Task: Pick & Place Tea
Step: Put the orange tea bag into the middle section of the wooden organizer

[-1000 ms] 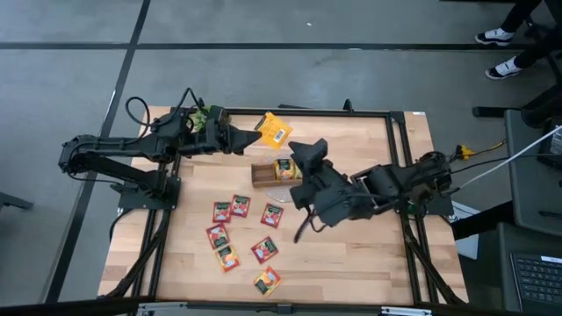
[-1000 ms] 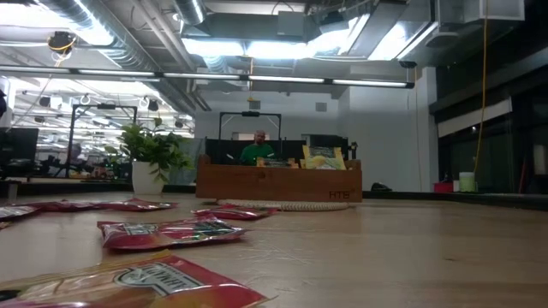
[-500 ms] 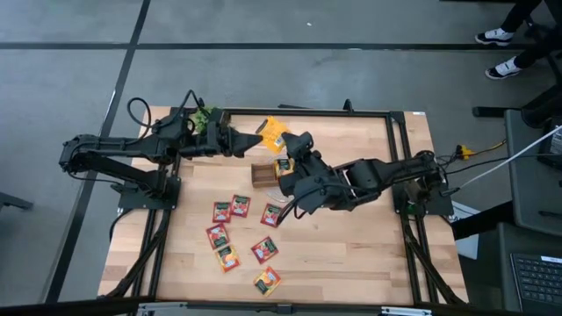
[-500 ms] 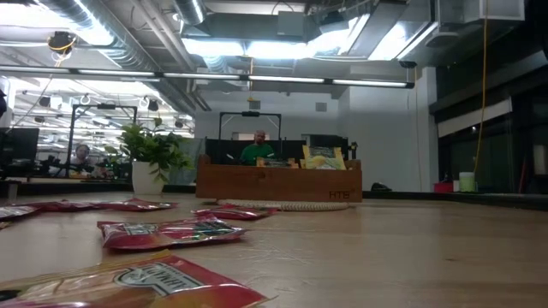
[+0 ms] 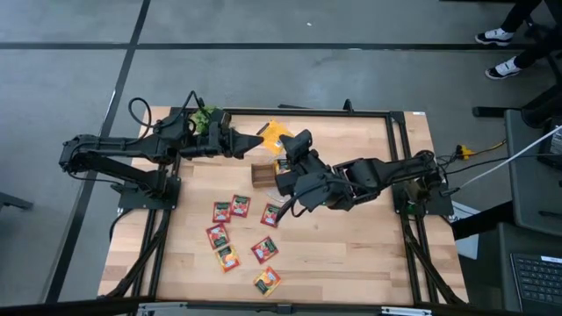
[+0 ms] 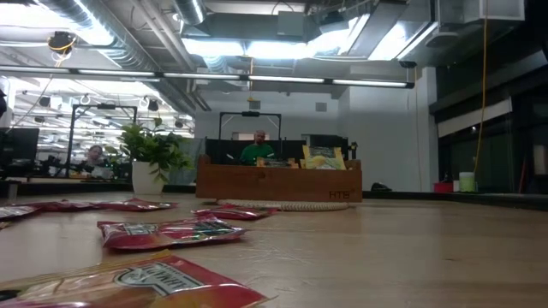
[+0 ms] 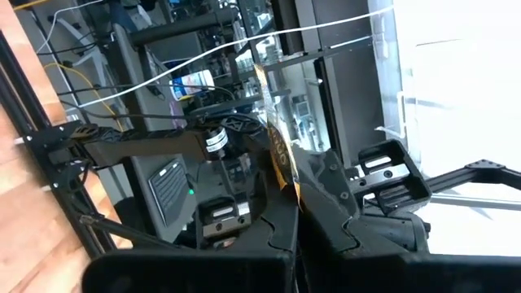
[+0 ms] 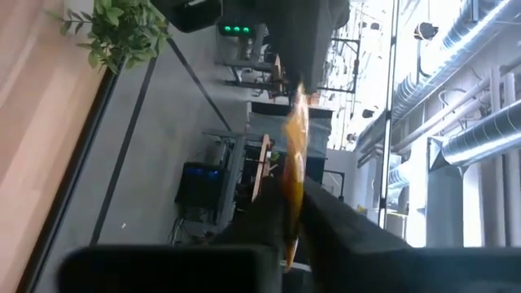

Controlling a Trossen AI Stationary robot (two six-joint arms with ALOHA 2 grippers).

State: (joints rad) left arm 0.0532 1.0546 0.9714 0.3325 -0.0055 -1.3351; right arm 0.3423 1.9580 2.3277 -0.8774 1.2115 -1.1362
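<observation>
**Passing one tea sachet from gripper to gripper above the tray**

Handing over is the step I judge to be in hand. The left gripper (image 5: 252, 140) is clenched on an orange tea sachet (image 5: 274, 132), held in the air toward 12 o'clock of the table (image 5: 351, 254). The right gripper (image 5: 286, 149) has its fingers pinched on the same sachet from the 3 o'clock side. Each wrist view shows the sachet edge-on between that arm's own fingers, so both grips look real.

The wooden tray (image 5: 261, 175) lies directly under the exchange, at 6 o'clock from the sachet, and already has sachets standing in it. The loose sachets (image 5: 230, 210), red and orange, lie flat toward 7 o'clock of the table. The potted plant (image 5: 202, 117) sits at the 11 o'clock corner, beside the left wrist.

To do this well, the right grip should be firm before the left lets go, or the sachet may drop outside the tray. The left fingers should open fully and draw back toward 9 o'clock without dragging the foil. Neither arm should pull while both hold, since that could tear or crease the sachet.
</observation>
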